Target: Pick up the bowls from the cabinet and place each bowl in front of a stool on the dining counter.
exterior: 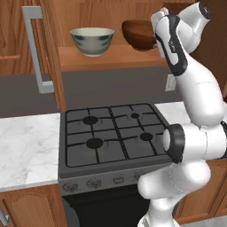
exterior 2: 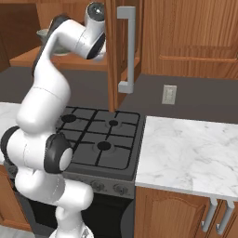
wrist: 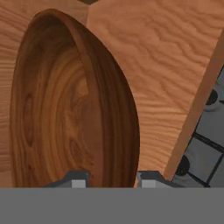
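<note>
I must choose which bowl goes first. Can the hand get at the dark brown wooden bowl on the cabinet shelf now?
Probably yes. The hand is already at the dark brown wooden bowl, its fingertips either side of the rim, with nothing between. The cabinet shelf is open.

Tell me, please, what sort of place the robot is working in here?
A home-style kitchen, rendered in simulation. A four-burner gas stove sits between white marble worktops, and a wooden wall cabinet above it holds a cream-green bowl and a dark wooden bowl.
</note>
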You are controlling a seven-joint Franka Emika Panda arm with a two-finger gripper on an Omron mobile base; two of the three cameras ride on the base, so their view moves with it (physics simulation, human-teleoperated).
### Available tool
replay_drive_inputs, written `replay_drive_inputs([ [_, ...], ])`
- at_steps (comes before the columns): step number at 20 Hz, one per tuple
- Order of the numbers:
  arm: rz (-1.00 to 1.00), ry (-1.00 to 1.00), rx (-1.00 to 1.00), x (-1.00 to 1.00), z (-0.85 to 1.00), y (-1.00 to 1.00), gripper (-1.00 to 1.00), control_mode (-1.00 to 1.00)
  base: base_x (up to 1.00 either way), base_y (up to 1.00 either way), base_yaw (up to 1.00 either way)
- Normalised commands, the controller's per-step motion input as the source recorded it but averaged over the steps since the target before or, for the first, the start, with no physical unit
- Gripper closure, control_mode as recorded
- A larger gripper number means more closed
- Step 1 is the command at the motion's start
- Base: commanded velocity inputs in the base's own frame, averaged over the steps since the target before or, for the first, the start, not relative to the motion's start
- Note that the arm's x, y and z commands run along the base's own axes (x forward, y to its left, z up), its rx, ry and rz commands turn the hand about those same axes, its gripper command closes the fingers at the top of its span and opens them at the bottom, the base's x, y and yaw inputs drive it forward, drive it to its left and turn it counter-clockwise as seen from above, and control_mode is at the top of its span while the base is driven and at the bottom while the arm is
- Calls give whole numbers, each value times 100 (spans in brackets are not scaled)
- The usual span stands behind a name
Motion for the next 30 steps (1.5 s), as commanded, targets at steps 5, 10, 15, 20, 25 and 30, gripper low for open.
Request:
replay_drive_inputs([
  [5, -4, 9, 0, -100, 0, 1, 100, -100, 0, 0, 0],
  [10, -5, 39, 0, -100, 0, 18, 100, -100, 0, 0, 0],
  [15, 0, 38, 0, -100, -3, 5, 100, -100, 0, 0, 0],
  [20, 0, 13, 0, -100, -8, 0, 100, -100, 0, 0, 0],
  [25, 4, -2, 0, -77, -16, 12, 100, -100, 0, 0, 0],
  [30, 6, -5, 0, -78, -36, 20, 100, -100, 0, 0, 0],
])
